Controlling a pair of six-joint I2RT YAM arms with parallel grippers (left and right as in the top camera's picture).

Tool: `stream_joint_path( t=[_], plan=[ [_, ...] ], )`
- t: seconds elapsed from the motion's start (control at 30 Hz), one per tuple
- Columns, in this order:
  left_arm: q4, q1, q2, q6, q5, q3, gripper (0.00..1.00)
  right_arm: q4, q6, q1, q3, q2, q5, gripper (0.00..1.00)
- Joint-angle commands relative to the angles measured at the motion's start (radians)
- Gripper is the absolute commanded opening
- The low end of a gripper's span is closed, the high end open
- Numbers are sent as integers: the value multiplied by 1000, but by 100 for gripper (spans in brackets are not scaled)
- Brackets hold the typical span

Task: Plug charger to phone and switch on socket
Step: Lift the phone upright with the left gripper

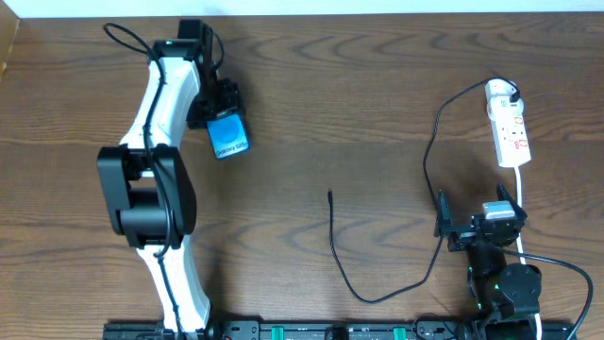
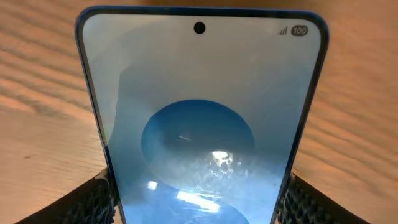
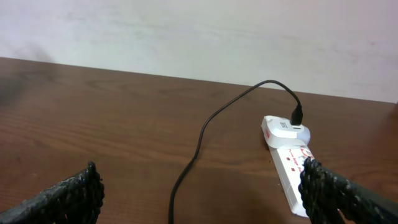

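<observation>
phone (image 1: 227,135): flat, smooth, blue screen, far left of the socket (image 1: 508,127)
left gripper (image 2: 199,202): squeezed on the phone's two sides
right gripper (image 3: 202,196): wide open, holding nothing, socket just ahead
charger (image 1: 429,161): thin black cable, white end in the socket, tip loose on the brown wood table (image 1: 330,94)

You have open bench (image 1: 377,94) between the arms, crossed only by the charger (image 1: 331,227), whose cable lies flat and loops from mid-bench round toward the socket (image 1: 511,132). Ahead of the spread right gripper (image 1: 472,203), that cable and the socket block the path. The left arm (image 1: 160,104) and phone (image 1: 227,134) fill the far left.
</observation>
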Motion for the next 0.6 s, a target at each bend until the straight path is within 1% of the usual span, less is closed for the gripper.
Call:
stream_joint_path(
  t=[0.0,0.13,0.2,0.33,0.37,0.47,0.57],
  plan=[
    [10,-2,-40,-38,212,31,7,-3,-5,7,-1,-6,8,99],
    [19,-2,-40,-128,430,31,8,-3,-5,7,-1,-6,8,99],
    [21,-2,-40,-194,537,31,8,-3,-5,7,-1,-6,8,99],
    [19,-2,-40,-401,704,31,8,-3,-5,7,-1,-6,8,99],
    [19,-2,-40,-437,743,31,7,-4,-5,7,-1,-6,8,99],
    [20,-2,-40,-498,877,31,8,-3,-5,7,-1,-6,8,99],
    [20,-2,-40,-504,1010,31,7,-3,-5,7,-1,-6,8,99]
  ],
)
